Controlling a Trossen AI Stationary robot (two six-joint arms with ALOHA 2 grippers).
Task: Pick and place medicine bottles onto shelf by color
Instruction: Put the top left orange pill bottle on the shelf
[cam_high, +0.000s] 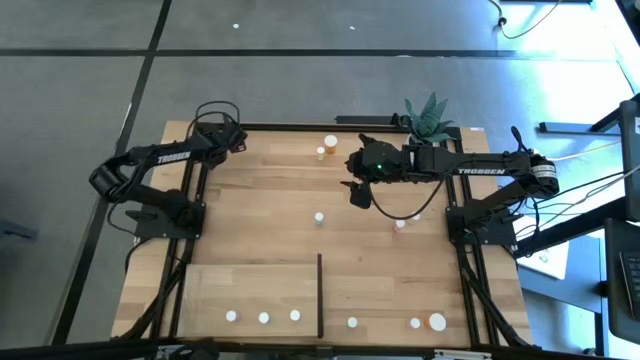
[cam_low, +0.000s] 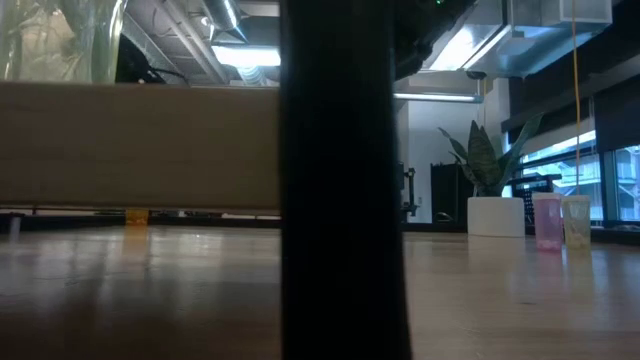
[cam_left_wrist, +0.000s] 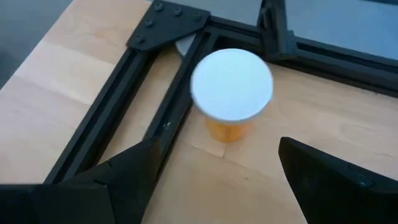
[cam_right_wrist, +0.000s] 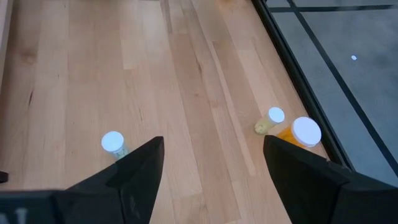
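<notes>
beneath your open, empty left claw (cam_left_wrist: 214, 180), the orange bottle (cam_left_wrist: 229, 127) looks light and rigid; grip its body below the white cap (cam_left_wrist: 232, 84).

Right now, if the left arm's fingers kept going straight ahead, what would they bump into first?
Probably the orange bottle with the big white cap. It stands between the open fingers of the left gripper, just ahead of them, beside the black rail. Depth is hard to judge.

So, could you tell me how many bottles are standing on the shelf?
3. They stand in a row along one long edge of the shelf: the left bottle, the middle bottle, and the right bottle nearest the black strip. None seems hidden.
</notes>
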